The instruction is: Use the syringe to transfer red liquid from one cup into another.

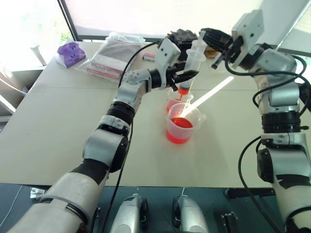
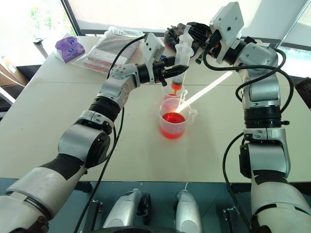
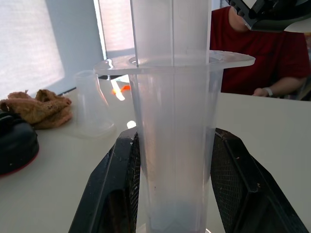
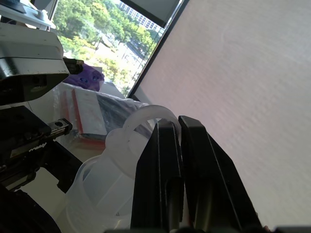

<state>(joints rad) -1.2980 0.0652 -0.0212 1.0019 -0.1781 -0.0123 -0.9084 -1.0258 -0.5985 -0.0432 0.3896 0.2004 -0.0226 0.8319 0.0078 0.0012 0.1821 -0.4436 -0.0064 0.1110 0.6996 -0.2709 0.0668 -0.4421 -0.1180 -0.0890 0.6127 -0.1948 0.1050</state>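
The syringe point(image 1: 190, 64) hangs upright at upper centre, orange tip over the smaller beaker point(image 1: 173, 103), clamped in the left gripper point(image 1: 187, 75). Right gripper point(image 1: 210, 38), fingers pressed together, sits at the plunger top. Larger beaker point(image 1: 180, 128) holds red liquid point(image 1: 181, 123) below.

- purple plastic pack point(image 1: 71, 51) at table's far left corner
- clear plastic bag of red-and-white packets point(image 1: 112, 56) just beside it
- tall clear tumbler point(image 3: 92, 104) near brown rag point(image 3: 39, 106)

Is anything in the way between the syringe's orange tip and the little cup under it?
No. The syringe, clamped upright in the left gripper, has its orange tip just above the smaller beaker, with only open air between them.
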